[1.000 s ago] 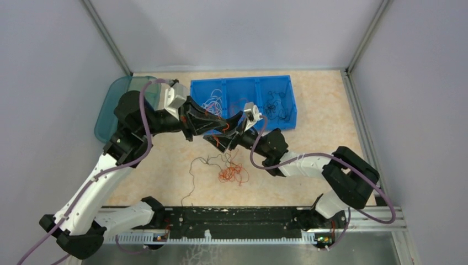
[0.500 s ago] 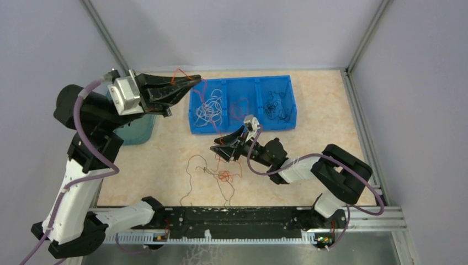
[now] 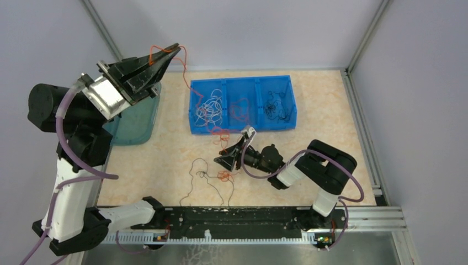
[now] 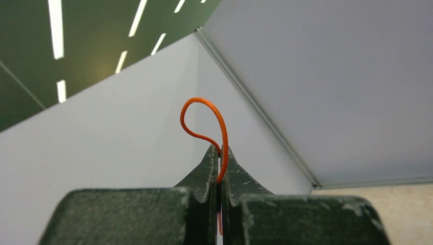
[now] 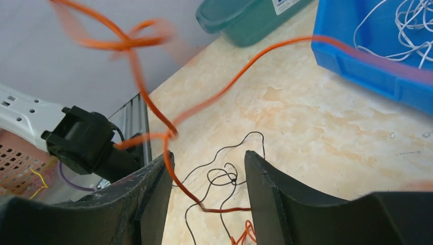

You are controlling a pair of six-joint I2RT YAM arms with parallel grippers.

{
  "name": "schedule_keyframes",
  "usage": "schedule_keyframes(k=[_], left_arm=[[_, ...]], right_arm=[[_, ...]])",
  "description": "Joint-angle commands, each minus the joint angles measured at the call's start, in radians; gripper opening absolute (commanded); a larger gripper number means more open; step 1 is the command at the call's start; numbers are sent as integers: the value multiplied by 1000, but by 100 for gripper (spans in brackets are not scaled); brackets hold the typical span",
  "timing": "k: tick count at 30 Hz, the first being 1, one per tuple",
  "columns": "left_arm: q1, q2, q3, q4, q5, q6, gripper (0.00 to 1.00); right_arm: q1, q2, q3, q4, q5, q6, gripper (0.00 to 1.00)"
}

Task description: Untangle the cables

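My left gripper is raised high at the back left and is shut on an orange cable. In the left wrist view a small orange loop sticks out above the shut gripper. The orange cable runs down across the blue bin to a small orange clump on the table. A thin black cable lies beside the clump. My right gripper is open, low over the table by the clump. In the right wrist view the orange cable passes loosely between its open jaws above the black cable.
A blue three-compartment bin stands at the back with white cables, orange cables and black cables in separate compartments. A teal container stands at the left. Grey walls enclose the table.
My left gripper has swung up and to the back left, drawing the orange cable out long. The right gripper has moved down and nearer. The orange clump has shrunk.
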Motion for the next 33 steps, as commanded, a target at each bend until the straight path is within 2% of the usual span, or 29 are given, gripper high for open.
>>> schedule_keyframes(k=[1,6,9,16,18,20,22,24,30,33], left_arm=[[5,15,69,114,-58,133,0],[5,37,133,177,-83,278,0],[5,42,145,219,-91,386,0],[5,76,149,487,-201,675,0],[5,91,170,515,-220,722,0],[5,108,232,430,-221,699,0],[5,101,253,348,-210,664,0],[5,82,235,259,-179,626,0],[5,30,169,107,-110,485,0],[4,9,131,90,-95,436,0]], right_arm=[[11,0,-10,66,16,-22,52],[11,5,-41,74,41,-23,44],[11,5,-56,69,69,-28,33],[11,-1,-81,4,162,-48,14],[12,-6,-87,-23,188,-60,9],[11,-8,-97,-8,182,-67,15],[11,-31,-97,5,162,-77,32],[11,-107,-80,-24,152,-97,44],[14,-387,101,-274,51,-234,81],[23,-446,263,-411,-41,-309,90]])
